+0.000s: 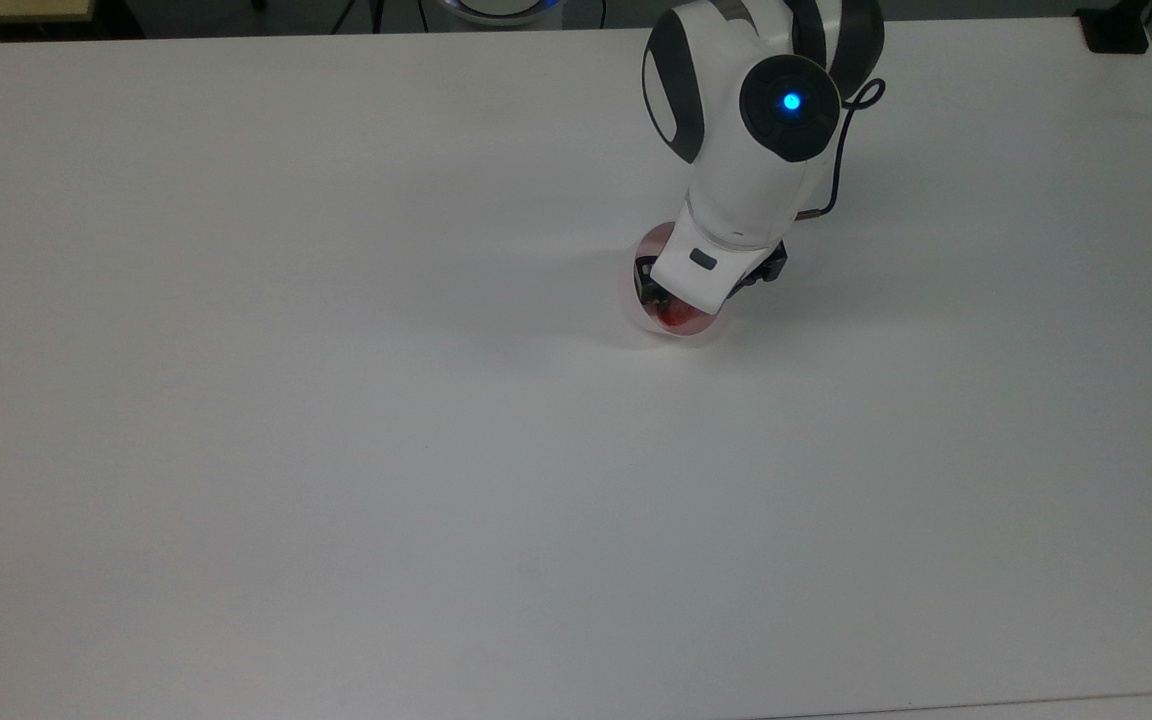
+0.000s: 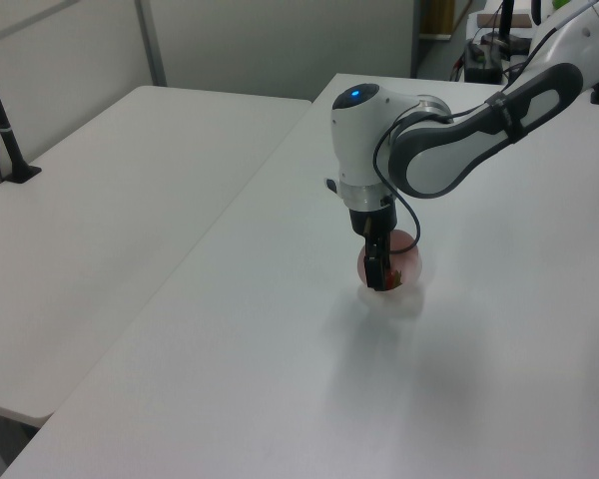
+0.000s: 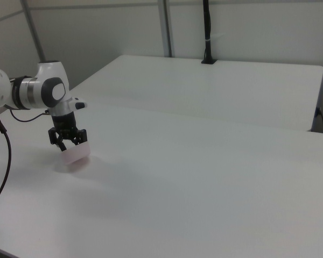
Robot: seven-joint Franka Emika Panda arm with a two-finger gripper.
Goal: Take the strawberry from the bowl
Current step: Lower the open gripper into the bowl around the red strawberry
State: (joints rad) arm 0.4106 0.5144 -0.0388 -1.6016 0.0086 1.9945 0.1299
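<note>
Best lifted slowly and straight up, watching that the pale pink bowl (image 1: 656, 325) stays on the white tabletop (image 1: 336, 400). Wrist near vertical, gripper (image 1: 674, 308) reaching down inside the bowl just right of centre in the top view. Jaws seemingly closing on the strawberry (image 1: 674, 318); grip unconfirmed.

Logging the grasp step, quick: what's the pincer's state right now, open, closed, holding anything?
Pincer: down inside the bowl at the strawberry; part open.
</note>
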